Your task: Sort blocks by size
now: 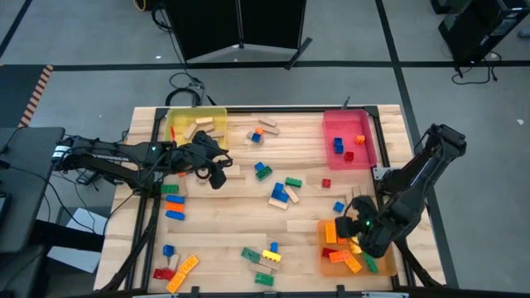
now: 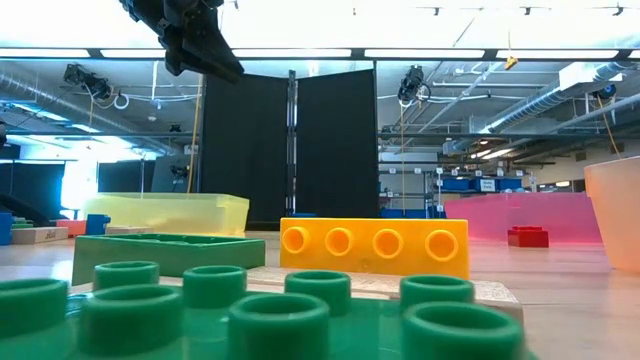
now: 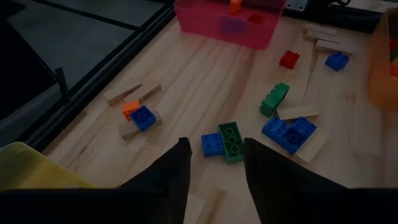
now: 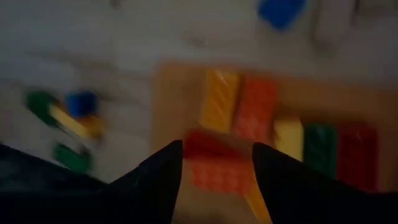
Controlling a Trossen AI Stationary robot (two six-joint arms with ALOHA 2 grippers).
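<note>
Loads of studded plastic bricks still scattered mid-table, and with the right gripper open and empty over the crowded translucent orange tray, it could snag stacked pieces coming down, while the left gripper, also open, hovers by the yellow tray.

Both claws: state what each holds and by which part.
Nothing is held. The left claw and the right claw both stand open with empty gaps.
</note>
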